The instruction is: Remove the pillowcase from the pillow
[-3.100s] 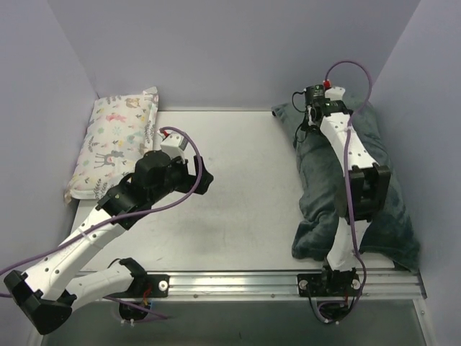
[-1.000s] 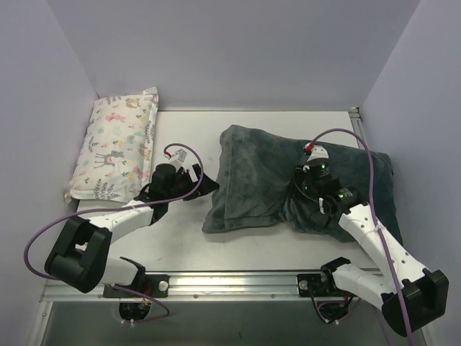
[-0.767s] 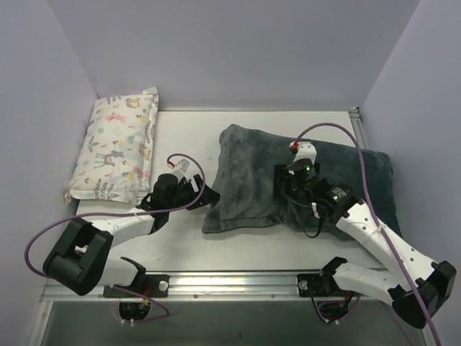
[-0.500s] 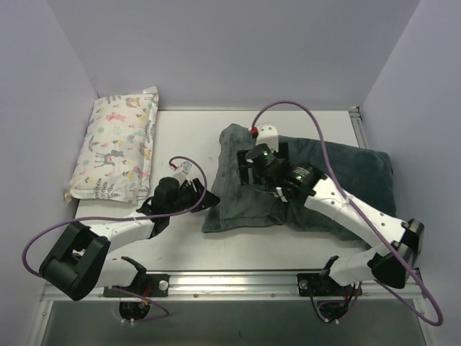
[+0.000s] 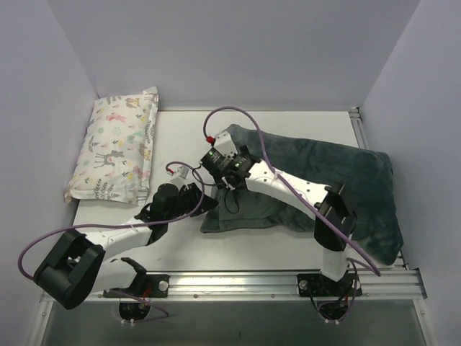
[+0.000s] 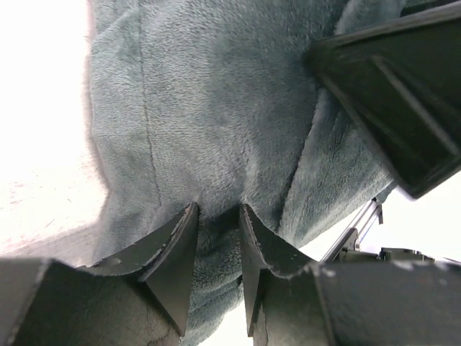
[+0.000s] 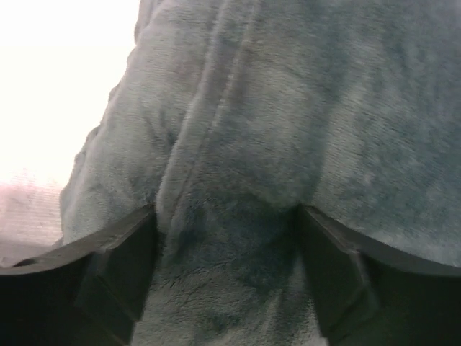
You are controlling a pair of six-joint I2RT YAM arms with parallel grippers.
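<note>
Two claws grab the soft pillowcase

The left claw (image 6: 216, 238) pinches the near left edge of the grey-green pillowcase (image 5: 317, 176). Past it, the right claw (image 7: 227, 270) is wide apart around a thick fold. Farthest left lies an animal-print pillow (image 5: 115, 144).

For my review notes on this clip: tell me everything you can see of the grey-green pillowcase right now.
The pillowcase is dark grey-green plush, velvety and wrinkled, lying across the table's right half and bulging as if still filled; no pillow shows. Seams run along its left end. The left gripper pinches a fold at its near-left corner. The right gripper straddles a wider bunch near the far-left end, fingers spread against the fabric.
</note>
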